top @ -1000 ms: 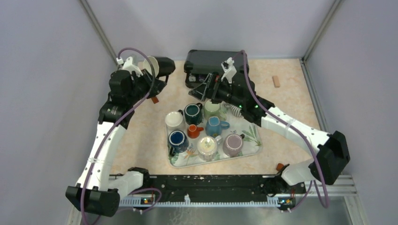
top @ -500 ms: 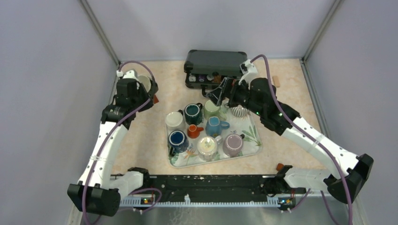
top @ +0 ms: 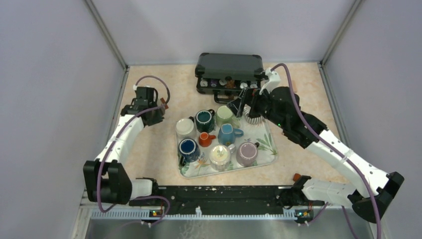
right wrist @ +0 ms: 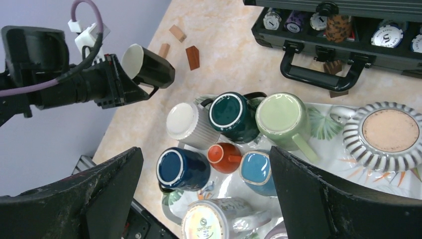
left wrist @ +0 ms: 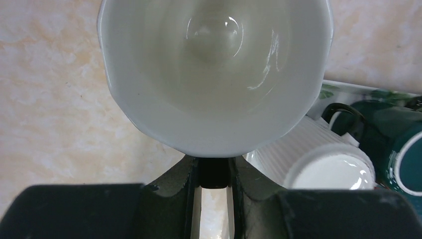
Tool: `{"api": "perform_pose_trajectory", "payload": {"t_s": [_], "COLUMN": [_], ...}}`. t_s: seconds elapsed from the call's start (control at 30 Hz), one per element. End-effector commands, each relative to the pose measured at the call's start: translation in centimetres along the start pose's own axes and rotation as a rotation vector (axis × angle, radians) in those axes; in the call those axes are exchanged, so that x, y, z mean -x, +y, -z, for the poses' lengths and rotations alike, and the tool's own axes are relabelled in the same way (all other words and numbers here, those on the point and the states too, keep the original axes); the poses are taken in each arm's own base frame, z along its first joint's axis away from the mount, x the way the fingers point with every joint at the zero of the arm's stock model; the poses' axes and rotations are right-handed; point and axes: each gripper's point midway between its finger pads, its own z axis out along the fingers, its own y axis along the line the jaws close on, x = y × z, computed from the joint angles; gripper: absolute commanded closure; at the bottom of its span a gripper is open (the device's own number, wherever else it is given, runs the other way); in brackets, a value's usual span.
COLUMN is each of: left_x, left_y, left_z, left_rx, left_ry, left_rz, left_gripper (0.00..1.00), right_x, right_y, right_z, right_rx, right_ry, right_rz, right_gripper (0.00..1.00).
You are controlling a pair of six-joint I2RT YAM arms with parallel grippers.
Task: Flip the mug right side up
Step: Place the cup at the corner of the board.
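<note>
The mug [right wrist: 148,65], black outside and white inside, is held off the tray with my left gripper [right wrist: 117,82] shut on its handle. It hangs tilted over the bare table, to the left of the tray [right wrist: 324,125]. In the left wrist view the white inside of the mug [left wrist: 214,74] fills the top, its mouth facing the camera, and the black handle sits between the left gripper [left wrist: 214,172] jaws. In the top view the left gripper [top: 151,110] hides the mug. My right gripper [top: 245,106] hovers open over the tray's back edge, empty [right wrist: 205,162].
The leaf-print tray [top: 269,158] carries several upside-down mugs, among them a white ribbed one [right wrist: 186,123], a dark green one [right wrist: 230,114] and a navy one [right wrist: 179,168]. A striped bowl [right wrist: 383,133] lies inverted. A black chip case [top: 229,67] stands behind. Small blocks [right wrist: 192,57] lie on the table.
My left arm has swung down and toward the near left, carrying the mug lower beside the tray. My right arm has drawn back to the right, still open.
</note>
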Motion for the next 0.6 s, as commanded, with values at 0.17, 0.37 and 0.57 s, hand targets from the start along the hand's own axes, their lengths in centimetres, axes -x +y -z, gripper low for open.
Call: {"api": "perform_pose_trajectory", "payload": {"t_s": [0.17,0.37,0.57], "left_x": [3.0,2.6,1.8], "left_y": [1.1,1.9,2.5], "left_z": [-3.4,-5.5,-6.8], "left_rx": [0.043,0.066,0.084], "left_ry": [-0.077,-0.051,-0.005], "left_rz": [0.001,-0.002,-0.010], "left_gripper": [1.00,1.00,1.00], "right_x": [-0.1,-0.4,-0.7], "right_y": [0.2,0.0,0.1], "right_z": [1.3,1.4,1.5], "right_rx": [0.015,0.014,0.025], "right_ry": [-0.001,0.004,0.015], "right_rz": [0.032,0.038,0.045], "right_gripper": [0.01,0.01,0.01]}}
